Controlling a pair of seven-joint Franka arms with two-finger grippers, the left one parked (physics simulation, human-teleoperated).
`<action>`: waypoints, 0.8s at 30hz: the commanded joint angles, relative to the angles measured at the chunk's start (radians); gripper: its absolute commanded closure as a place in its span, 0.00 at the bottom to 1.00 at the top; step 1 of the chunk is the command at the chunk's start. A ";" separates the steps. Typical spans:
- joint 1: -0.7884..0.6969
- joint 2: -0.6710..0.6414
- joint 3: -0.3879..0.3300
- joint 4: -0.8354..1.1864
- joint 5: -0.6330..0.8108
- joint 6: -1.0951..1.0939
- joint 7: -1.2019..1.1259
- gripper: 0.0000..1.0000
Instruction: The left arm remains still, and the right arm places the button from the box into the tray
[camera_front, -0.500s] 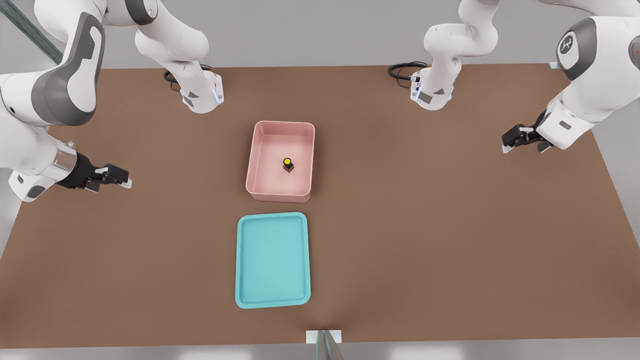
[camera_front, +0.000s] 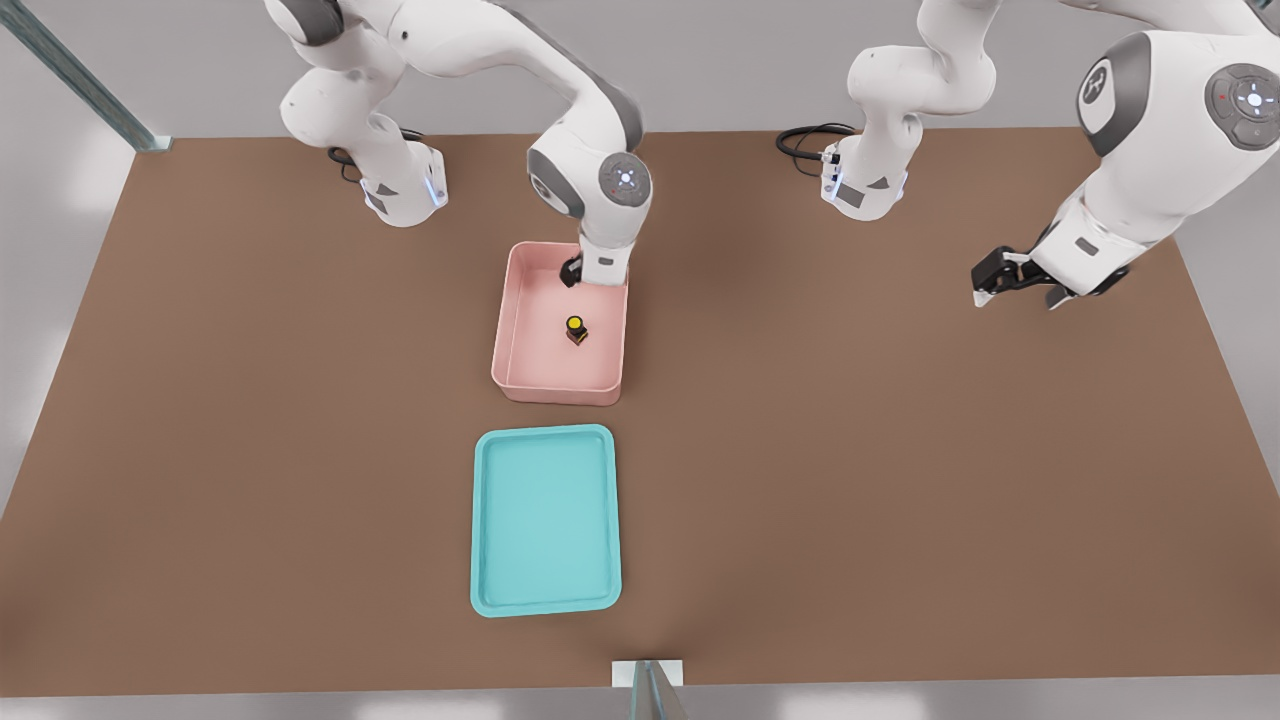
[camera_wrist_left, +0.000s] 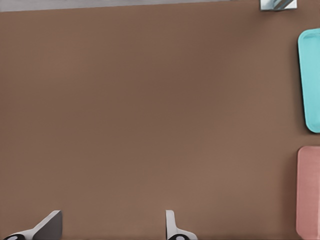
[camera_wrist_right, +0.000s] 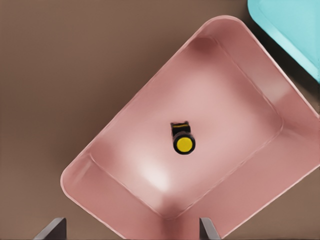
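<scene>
Hovering my black two-finger gripper (camera_front: 572, 274), fingers spread and empty, above the pale pink plastic box's (camera_front: 509, 330) far end. The tiny yellow-capped button (camera_front: 575, 329) sits inside it, ungrasped. Next I must centre over it and descend; the teal tray (camera_front: 545, 600) waits beside.

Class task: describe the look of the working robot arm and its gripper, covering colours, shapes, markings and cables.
The right arm is white, rounded segments with grey joint caps; one cap has a small glowing centre mark. A black cable coils at its base. Its black two-finger gripper sits over the pale pink rectangular box, its dark finger tips spread apart.
</scene>
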 joint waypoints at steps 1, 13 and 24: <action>0.047 -0.012 -0.072 -0.101 -0.004 0.321 0.652 0.00; 0.108 0.038 -0.134 -0.448 -0.006 0.937 0.806 0.00; 0.111 0.054 -0.148 -0.520 -0.008 1.003 0.649 0.00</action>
